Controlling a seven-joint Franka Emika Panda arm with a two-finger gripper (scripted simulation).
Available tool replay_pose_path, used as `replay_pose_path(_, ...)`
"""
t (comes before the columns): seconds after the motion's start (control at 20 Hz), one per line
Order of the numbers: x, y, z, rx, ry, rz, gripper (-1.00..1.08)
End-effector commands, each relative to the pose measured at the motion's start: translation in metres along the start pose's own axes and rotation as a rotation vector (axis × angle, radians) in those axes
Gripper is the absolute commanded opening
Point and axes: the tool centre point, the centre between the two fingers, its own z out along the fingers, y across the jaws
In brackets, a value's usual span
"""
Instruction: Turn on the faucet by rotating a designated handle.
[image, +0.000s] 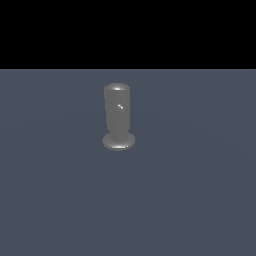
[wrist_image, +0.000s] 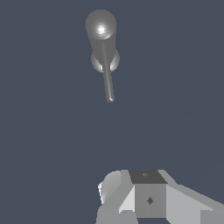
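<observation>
floor: flat slate-blue | backdrop: black | light: soft, even

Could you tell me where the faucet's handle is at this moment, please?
In the wrist view the handle juts sideways from near the top of the faucet, toward the gripper and well clear of it; the exterior view shows no distinct rod.

In the exterior view the handle cannot be made out against the faucet; only a small bright glint shows on the cylinder's front. The arm is not in that view at all. In the wrist view the gripper is cut off by the picture's edge, its fingertips unseen, so how its jaws stand cannot be told.
</observation>
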Motion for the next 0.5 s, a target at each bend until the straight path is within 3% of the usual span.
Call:
replay_pose_path(0.0,0.000,0.000,0.000,0.000,0.000,0.000,-1.00)
replay_pose_path(0.45,0.006,-0.005,0.020,0.000,-0.001,-0.009,-1.00)
